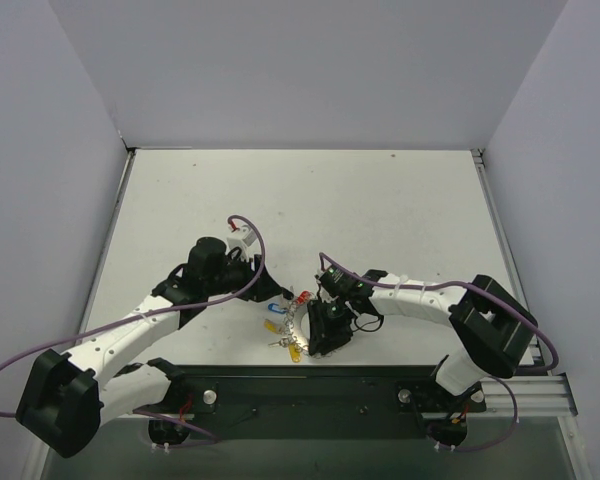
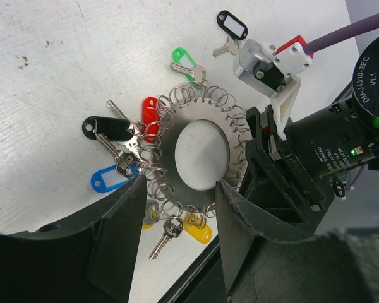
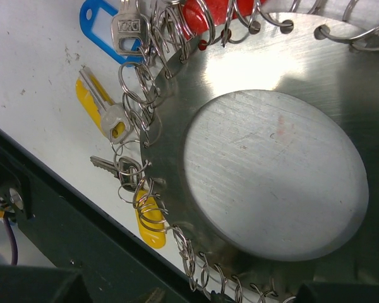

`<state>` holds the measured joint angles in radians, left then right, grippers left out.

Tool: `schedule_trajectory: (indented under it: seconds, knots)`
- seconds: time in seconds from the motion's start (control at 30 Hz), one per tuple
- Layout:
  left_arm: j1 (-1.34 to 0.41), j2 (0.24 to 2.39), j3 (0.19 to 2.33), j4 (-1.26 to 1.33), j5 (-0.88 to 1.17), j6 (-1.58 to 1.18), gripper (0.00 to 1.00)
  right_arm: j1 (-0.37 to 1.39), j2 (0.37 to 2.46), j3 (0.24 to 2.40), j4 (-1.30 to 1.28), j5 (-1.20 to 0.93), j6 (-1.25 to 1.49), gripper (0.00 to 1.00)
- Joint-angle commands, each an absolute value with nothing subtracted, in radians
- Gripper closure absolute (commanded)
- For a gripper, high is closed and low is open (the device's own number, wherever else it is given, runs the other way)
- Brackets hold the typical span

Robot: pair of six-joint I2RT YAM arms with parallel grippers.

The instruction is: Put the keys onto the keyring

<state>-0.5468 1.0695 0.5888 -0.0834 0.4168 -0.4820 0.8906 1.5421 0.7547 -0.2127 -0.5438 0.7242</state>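
Insp. A: Location of task item?
Insp. B: Large round silvery metal keyring lies flat on white table, near front edge, between both arms.
Insp. A: Pincers?
Insp. B: Left gripper: black fingers apart, hovering near ring's far side; no clamp evident. Right gripper: close against ring's opposite side. Its jaws are mostly out of its own cam, but are part open.
Insp. A: Ring handling?
Insp. B: Judged stiff, weighty for its size, polished, so prob. slippery on flat faces. Wire loops round rim likely to snag. Best hold: pinch across flat plate btwn rim and centre hole, at a stretch free of keys.
Insp. A: Orientation?
Insp. B: Round, so no long axis. Face up, hole axis vertical.
Insp. A: Keys?
Insp. B: Small metal keys with coloured plastic tags (black, blue, red, green, yellow) hang off rim loops, fanned outward, blades approx. radial. One loose black-tagged key lies apart, on the side away from the left fingers. Its long axis runs toward ring, blade end nearer. Light, thin, flat on table, so awkward to lift. Tag judged the easier hold.
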Motion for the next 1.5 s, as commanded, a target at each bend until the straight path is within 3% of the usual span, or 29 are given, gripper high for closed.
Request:
schedule_trajectory:
  seconds: [0.0, 1.0, 1.2, 1.33, 1.47]
  knots:
    - [-0.543, 1.069, 0.589, -0.025, 0.426, -0.474, 0.43, 0.891, 1.502, 0.764, -0.268, -0.517, 0.713, 0.65]
    - [-0.543, 1.054, 0.578, -0.028, 0.426, -0.477, 0.43, 0.894, 1.606, 0.695, -0.080, -0.568, 0.761, 0.70]
    - [-0.543, 1.051, 0.584, -0.038, 0.422, -0.474, 0.43, 0.894, 1.638, 0.706, -0.031, -0.621, 0.750, 0.83]
    - [-0.543, 1.043, 0.589, -0.049, 0.420, -0.471, 0.43, 0.888, 1.651, 0.729, -0.028, -0.640, 0.732, 0.96]
    - [-0.543, 1.031, 0.597, -0.063, 0.411, -0.466, 0.43, 0.867, 1.617, 0.744, -0.034, -0.632, 0.698, 1.00]
